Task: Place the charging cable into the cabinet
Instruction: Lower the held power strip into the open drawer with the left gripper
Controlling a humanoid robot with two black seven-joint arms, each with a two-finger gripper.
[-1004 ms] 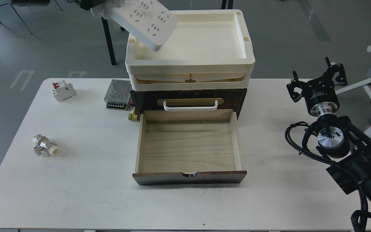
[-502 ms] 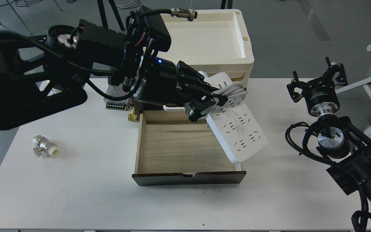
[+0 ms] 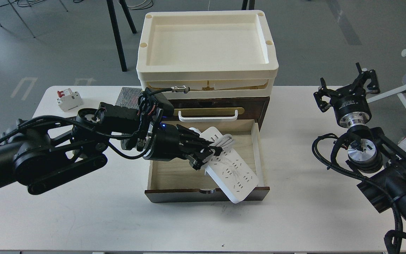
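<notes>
The charging cable [image 3: 233,173], a flat white power strip with its white cord looped at one end, is held tilted above the cabinet's open pale wood drawer [image 3: 256,141]. Its lower end reaches over the drawer's dark front edge. My left gripper [image 3: 204,151] is shut on the strip's upper end, over the drawer. The dark-brown cabinet [image 3: 252,106] stands at the table's middle back with cream trays [image 3: 206,42] stacked on top. My right gripper [image 3: 347,88] is open and empty at the far right, away from the cabinet.
A perforated metal power-supply box [image 3: 127,97] and a white circuit breaker with a red switch [image 3: 69,100] lie left of the cabinet. My left arm covers the table's left middle. My right arm fills the right edge.
My left arm has come down from above the trays with the power strip. It has lowered the strip to above the open drawer. The right arm has not moved.
</notes>
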